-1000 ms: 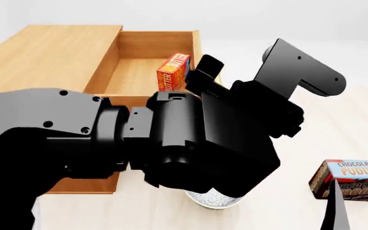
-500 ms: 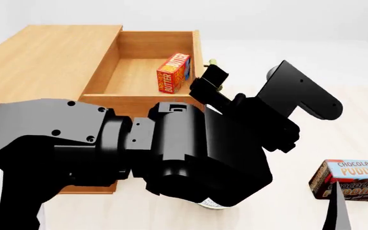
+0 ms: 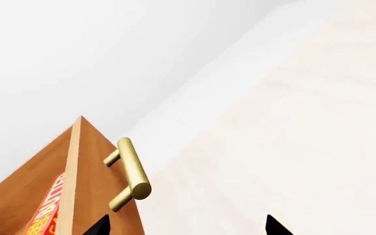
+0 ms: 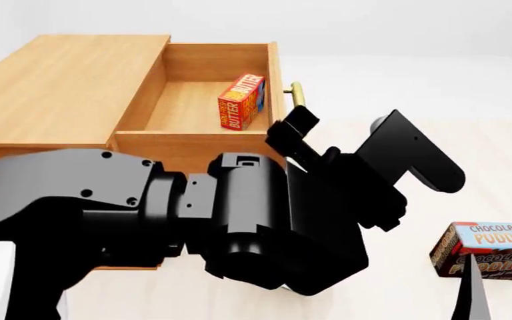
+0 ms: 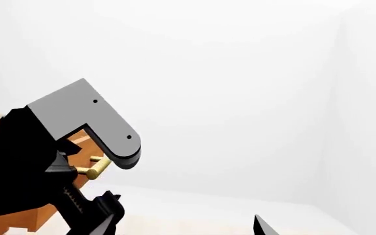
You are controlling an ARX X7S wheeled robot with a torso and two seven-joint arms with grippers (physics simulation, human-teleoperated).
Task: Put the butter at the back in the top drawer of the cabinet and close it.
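One arm, left gripper (image 4: 296,130), pulled back; handle (image 4: 296,93) now exposed.

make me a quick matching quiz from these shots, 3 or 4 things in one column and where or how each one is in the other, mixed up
Things:
1. butter
2. top drawer
3. pudding box
4. handle

States:
a. brass bar on the drawer front
b. pulled open
c. on the floor at the robot's right
d. standing inside the drawer

Pairs: 1-d, 2-b, 3-c, 4-a

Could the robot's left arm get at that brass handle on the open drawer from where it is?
Probably yes. The left gripper sits right beside the brass handle of the top drawer, and nothing shows between them.
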